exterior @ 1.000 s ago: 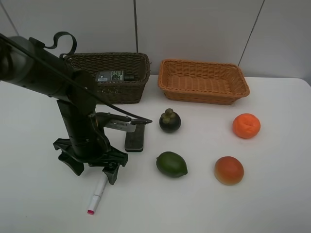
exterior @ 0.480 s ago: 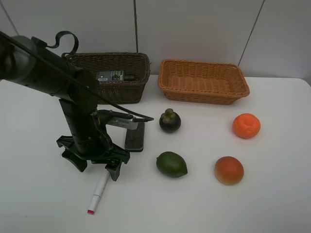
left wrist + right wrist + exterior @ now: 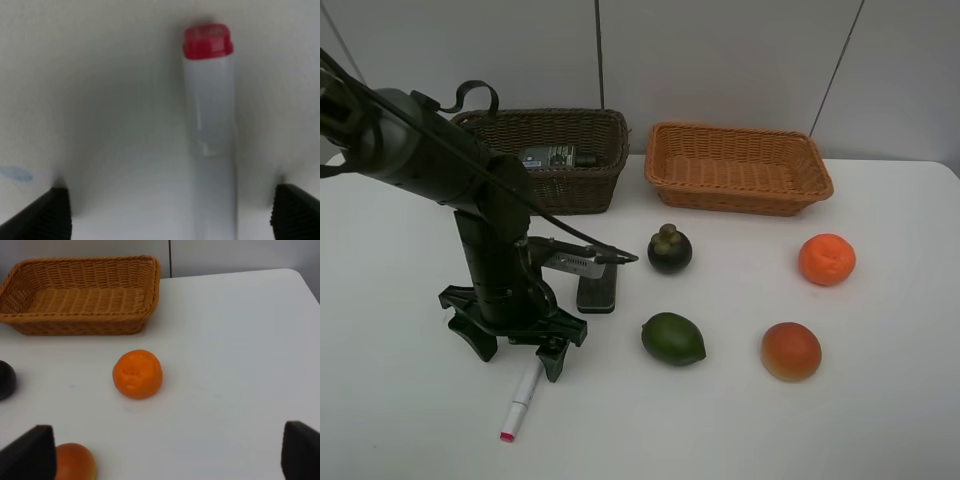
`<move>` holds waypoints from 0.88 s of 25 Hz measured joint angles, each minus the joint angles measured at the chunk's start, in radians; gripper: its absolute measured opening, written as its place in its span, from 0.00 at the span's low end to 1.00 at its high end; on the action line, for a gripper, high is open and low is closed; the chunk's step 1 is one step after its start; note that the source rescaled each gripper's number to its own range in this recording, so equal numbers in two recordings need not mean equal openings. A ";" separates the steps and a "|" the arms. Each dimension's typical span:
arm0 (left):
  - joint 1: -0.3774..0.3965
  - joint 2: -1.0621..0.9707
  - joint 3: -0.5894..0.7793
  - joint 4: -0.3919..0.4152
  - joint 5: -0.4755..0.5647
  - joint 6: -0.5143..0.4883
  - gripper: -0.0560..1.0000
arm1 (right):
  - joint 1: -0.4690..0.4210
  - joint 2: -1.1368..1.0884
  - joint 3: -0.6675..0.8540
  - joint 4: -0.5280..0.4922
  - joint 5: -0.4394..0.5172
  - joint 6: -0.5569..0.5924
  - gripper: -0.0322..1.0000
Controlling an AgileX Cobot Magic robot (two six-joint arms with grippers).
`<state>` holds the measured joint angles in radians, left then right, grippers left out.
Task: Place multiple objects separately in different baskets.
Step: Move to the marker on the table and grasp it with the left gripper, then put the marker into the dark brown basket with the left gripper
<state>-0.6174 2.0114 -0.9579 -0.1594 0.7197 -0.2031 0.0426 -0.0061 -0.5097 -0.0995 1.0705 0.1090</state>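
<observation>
Wicker first: noted two rectangular woven baskets at the back edge of the table (image 3: 880,420), one deeper and dark brown (image 3: 580,190), one shallower and light orange-tan (image 3: 740,200). Found the white marker with the pink-red cap (image 3: 523,395) lying flat near the front edge, toward the left corner, well apart from both baskets. Saw the left fingers (image 3: 45,215) spread wide, one on each side of its barrel, gripping nothing. Caught the right fingers (image 3: 27,452) likewise spread and empty, well apart from the round orange (image 3: 137,374). Judged the step in hand to be the reach for the marker, with the grasp not yet made. Judged the next move to call for a short descent, a slight sideways shift to centre the barrel, then a squeeze across it before any lift, probably toward the dark brown basket, nearer that arm.
</observation>
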 joint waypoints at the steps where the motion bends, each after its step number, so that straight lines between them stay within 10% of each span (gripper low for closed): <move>1: 0.000 0.000 0.000 0.000 0.000 -0.002 0.99 | 0.000 0.000 0.000 0.000 0.000 0.000 1.00; 5: 0.000 0.002 0.000 0.015 0.004 -0.023 0.84 | 0.000 0.000 0.000 0.000 0.000 0.000 1.00; 10: 0.000 0.006 0.002 0.019 0.045 -0.012 0.06 | 0.000 0.000 0.000 0.000 0.000 0.000 1.00; 22: 0.006 -0.212 -0.082 0.016 0.040 0.039 0.07 | 0.000 0.000 0.000 0.000 0.000 0.000 1.00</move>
<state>-0.6113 1.7999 -1.0394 -0.1438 0.7593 -0.1641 0.0426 -0.0061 -0.5097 -0.0995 1.0705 0.1090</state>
